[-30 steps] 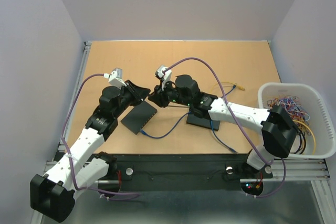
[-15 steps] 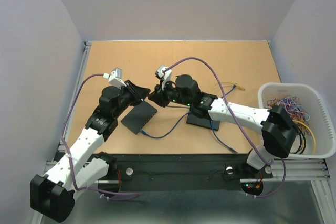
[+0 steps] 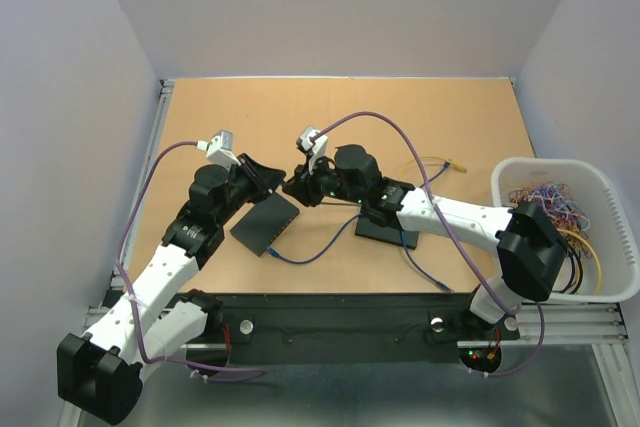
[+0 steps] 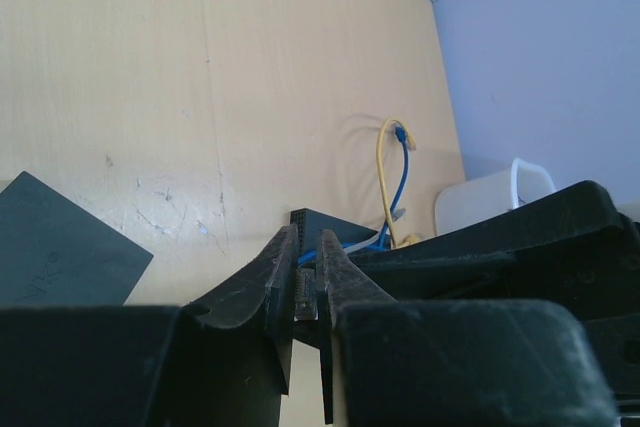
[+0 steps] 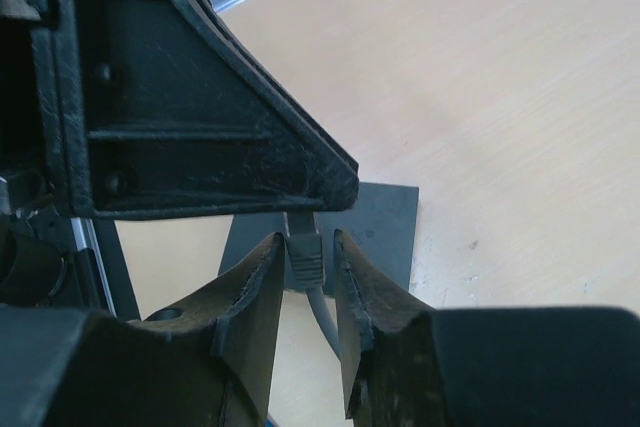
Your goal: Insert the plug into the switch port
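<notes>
In the left wrist view my left gripper [image 4: 307, 239] is shut on the small plug [image 4: 305, 295], pinched between its fingers. In the right wrist view my right gripper [image 5: 305, 242] has its jaws narrowly apart on either side of the plug's ribbed grey boot [image 5: 306, 259]. The boot touches one finger, with a gap to the other. The left gripper's finger [image 5: 200, 97] covers the plug tip. From above, the left gripper [image 3: 270, 179] and right gripper [image 3: 296, 185] meet tip to tip above a flat black switch box [image 3: 265, 225]. The plug is hidden there.
A second black box [image 3: 388, 232] lies under the right forearm, joined to the first by a blue cable [image 3: 315, 252]. A yellow cable [image 3: 440, 162] lies behind it. A white basket [image 3: 600, 292] of cables stands at the right edge. Purple arm cables loop overhead.
The right gripper has opened very slightly. Nothing else has visibly moved.
</notes>
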You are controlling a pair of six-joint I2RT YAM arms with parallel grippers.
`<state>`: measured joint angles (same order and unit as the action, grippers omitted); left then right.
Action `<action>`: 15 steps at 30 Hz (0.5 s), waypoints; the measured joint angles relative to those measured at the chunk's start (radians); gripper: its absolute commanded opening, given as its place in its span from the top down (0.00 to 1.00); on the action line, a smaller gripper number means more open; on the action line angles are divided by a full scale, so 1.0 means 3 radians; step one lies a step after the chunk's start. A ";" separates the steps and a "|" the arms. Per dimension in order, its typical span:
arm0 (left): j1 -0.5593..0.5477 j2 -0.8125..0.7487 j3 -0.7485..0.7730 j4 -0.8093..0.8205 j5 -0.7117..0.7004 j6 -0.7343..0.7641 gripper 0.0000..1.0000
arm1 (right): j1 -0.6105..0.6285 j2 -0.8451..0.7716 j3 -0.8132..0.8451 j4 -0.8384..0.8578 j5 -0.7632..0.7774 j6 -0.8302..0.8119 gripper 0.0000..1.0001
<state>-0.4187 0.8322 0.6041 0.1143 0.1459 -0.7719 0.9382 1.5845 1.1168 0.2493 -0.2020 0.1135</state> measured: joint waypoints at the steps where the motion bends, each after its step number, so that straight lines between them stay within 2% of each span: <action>1: 0.0000 0.0000 0.0000 -0.0006 -0.0001 0.0003 1.00 | 0.0001 0.0000 -0.0019 -0.0001 0.0000 0.0000 0.68; 7: 0.0000 0.0000 0.0000 -0.0024 -0.0004 0.0013 1.00 | 0.0001 0.0000 -0.0163 -0.0006 0.0005 -0.0001 0.71; 15: -0.0001 0.0000 0.0000 -0.0024 -0.0010 0.0014 1.00 | 0.0001 -0.0003 -0.0174 0.0022 0.0011 0.0001 0.68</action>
<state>-0.4191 0.8322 0.6041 0.1070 0.1429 -0.7677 0.9386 1.5837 1.0645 0.2558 -0.1986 0.1139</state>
